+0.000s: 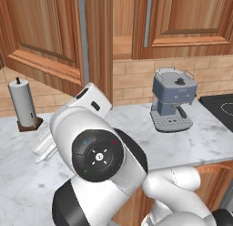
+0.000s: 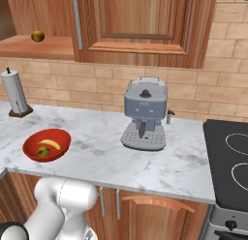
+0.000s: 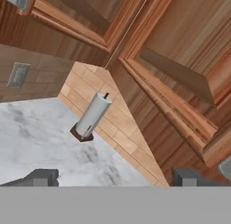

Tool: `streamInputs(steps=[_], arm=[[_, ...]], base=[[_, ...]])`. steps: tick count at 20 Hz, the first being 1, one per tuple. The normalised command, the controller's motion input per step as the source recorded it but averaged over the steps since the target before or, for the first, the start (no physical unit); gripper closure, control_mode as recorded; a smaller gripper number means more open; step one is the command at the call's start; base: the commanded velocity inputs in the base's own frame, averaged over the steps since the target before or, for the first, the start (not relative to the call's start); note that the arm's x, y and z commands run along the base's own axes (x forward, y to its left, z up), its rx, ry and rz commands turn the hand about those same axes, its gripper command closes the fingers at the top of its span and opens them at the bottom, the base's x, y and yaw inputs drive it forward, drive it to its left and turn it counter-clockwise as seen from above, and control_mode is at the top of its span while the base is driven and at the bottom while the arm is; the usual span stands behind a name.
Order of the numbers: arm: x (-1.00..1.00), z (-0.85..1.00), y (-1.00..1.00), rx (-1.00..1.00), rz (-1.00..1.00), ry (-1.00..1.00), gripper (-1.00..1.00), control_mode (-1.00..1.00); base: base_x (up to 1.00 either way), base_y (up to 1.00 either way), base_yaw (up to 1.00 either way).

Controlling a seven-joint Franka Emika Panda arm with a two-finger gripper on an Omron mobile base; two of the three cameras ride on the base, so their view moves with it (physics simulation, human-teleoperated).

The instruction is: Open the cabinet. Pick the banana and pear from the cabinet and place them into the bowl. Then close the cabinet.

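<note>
Glossy red bowl (image 2: 47, 145), fruit inside

Reddish-brown wood cabinet (image 2: 140, 26) w/ grain, glossy red bowl (image 2: 47, 144), white marble tabletop (image 2: 101, 157), blue-grey metal coffee machine (image 2: 144, 113), matt tan brick wall (image 2: 193, 94).

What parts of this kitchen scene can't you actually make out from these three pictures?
- Bowl: in the left base view the robot's own white arm covers that stretch of counter.
- Cabinet: the top of its shut door is cut off by the right base view's upper edge.
- Small round fruit on the cabinet shelf: too small to identify.
- Stovetop: cut off by the right edge.
- Gripper: just the two fingertips show in the hand view, spread wide.
</note>
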Motion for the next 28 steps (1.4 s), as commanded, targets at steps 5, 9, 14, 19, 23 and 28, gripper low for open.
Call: streamInputs(steps=[5,9,14,19,23,28], arm=[[0.41,0.12,0.12,-0.02,0.00,0.00,-1.00,-1.00],[0.41,0.21,0.18,-0.04,0.00,0.00,-1.00,-1.00],[0.41,0.17,0.13,-0.04,-0.02,0.02,-1.00,-1.00],[0.45,0.01,0.09,-0.04,-0.06,0.10,-1.00,-1.00],[0.40,0.00,0.01,-0.05,-0.07,0.05,-1.00,-1.00],[0.37,0.00,0.00,-0.04,-0.04,0.00,-1.00,-1.00]], base=[[0.00,0.00,0.00],[0.00,0.00,0.00],[0.00,0.00,0.00],[0.00,0.00,0.00],[0.00,0.00,0.00],[0.00,0.00,0.00]])
